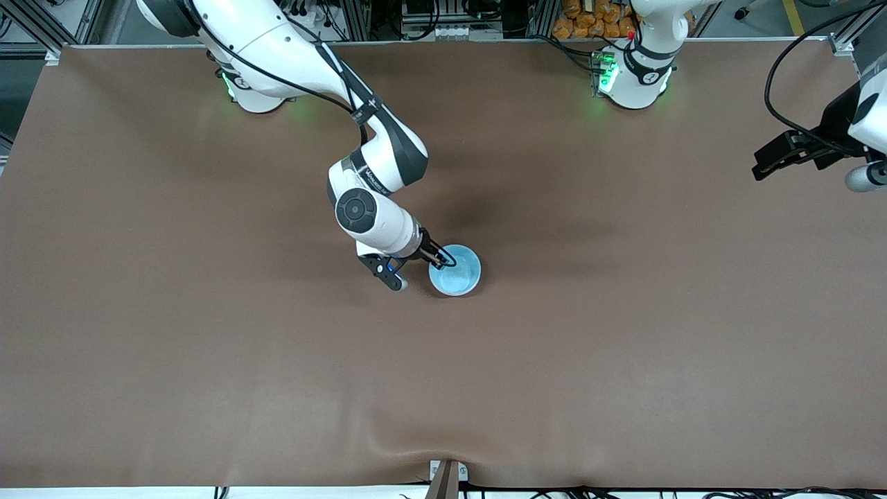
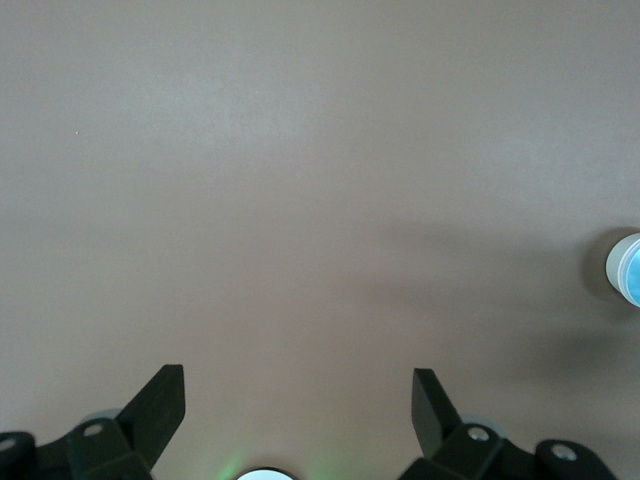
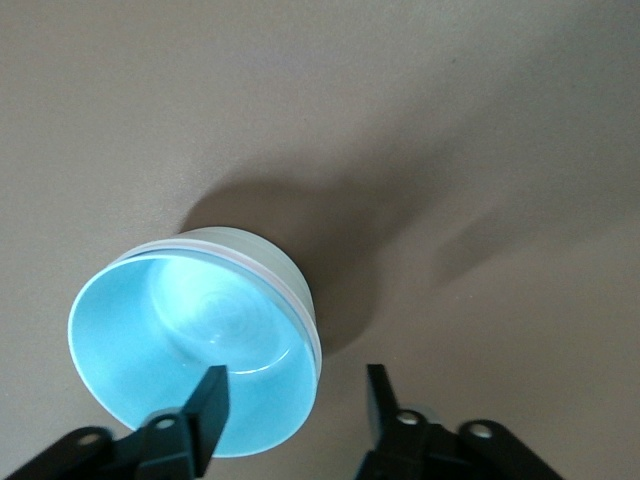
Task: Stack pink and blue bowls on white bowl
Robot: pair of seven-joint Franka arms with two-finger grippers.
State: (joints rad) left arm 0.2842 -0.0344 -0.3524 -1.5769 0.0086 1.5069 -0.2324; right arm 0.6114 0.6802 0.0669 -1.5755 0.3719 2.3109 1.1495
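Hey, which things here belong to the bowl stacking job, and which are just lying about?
Job:
- blue bowl, topmost in the stack
- pink bowl, only a thin rim showing
- white bowl, outermost
- right end effector, open, straddling the blue bowl's rim

Not in the job:
- left end effector, open, waiting over the table

1. The small round smooth plastic bowl (image 1: 455, 270) at the frame's centre is light sky blue inside.
2. Its stack shows a thin pale pink rim line (image 3: 262, 270) over a whitish outer wall (image 3: 250, 245).
3. The flat matte desk (image 1: 208, 346) is plain brown, unpatterned.
4. The right claw (image 3: 295, 400) and left claw (image 2: 298, 408) are black.
5. The arm bases glow green at the upper frame.
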